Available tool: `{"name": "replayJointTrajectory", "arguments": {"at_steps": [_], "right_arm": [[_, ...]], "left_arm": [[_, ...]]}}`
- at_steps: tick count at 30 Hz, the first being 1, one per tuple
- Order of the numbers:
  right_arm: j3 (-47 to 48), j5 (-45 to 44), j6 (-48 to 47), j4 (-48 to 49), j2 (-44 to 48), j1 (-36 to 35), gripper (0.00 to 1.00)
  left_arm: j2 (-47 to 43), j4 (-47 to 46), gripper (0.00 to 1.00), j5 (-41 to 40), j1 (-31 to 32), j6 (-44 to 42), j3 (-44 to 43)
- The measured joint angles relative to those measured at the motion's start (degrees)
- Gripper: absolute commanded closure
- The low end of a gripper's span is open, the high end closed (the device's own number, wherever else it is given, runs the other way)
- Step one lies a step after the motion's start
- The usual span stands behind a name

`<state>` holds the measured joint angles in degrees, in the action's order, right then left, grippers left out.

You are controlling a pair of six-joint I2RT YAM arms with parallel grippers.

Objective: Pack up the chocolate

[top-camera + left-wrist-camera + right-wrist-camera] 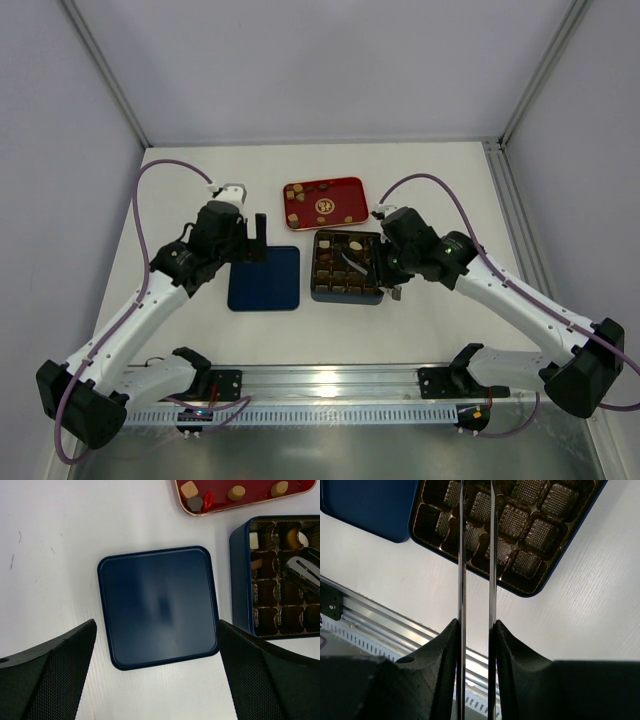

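Most of the chocolate (236,492) lies loose in the red tray (325,182), set toward the far edge of the tabletop (450,180) at about its middle. A few pieces sit in far cells of the dark gridded box (240,580) just nearer, whose near cells are bare. The right pincer (476,627) is clamped on metal tongs (461,555) whose tips reach over the box. The left pincer (247,242) hangs with its fingers wide apart above the blue lid (264,279), which lies flat just left of the box.
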<state>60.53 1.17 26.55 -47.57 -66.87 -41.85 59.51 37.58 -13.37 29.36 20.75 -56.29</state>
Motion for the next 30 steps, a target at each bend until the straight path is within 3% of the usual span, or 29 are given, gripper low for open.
{"name": "replayJointTrajectory", "arguments": {"at_steps": [10,23,30], "right_arm": [[0.0,-0.2,0.2,-0.1,0.0,-0.1,0.59],[0.3,-2.1,0.1,-0.9,0.0,-0.1,0.58],[10.1,-3.7,-1.8,-2.1,-4.5,-0.1,0.58]], "left_arm": [[0.0,0.0,0.0,0.0,0.0,0.0,0.0],[0.0,0.0,0.0,0.0,0.0,0.0,0.0],[0.0,0.0,0.0,0.0,0.0,0.0,0.0]]}}
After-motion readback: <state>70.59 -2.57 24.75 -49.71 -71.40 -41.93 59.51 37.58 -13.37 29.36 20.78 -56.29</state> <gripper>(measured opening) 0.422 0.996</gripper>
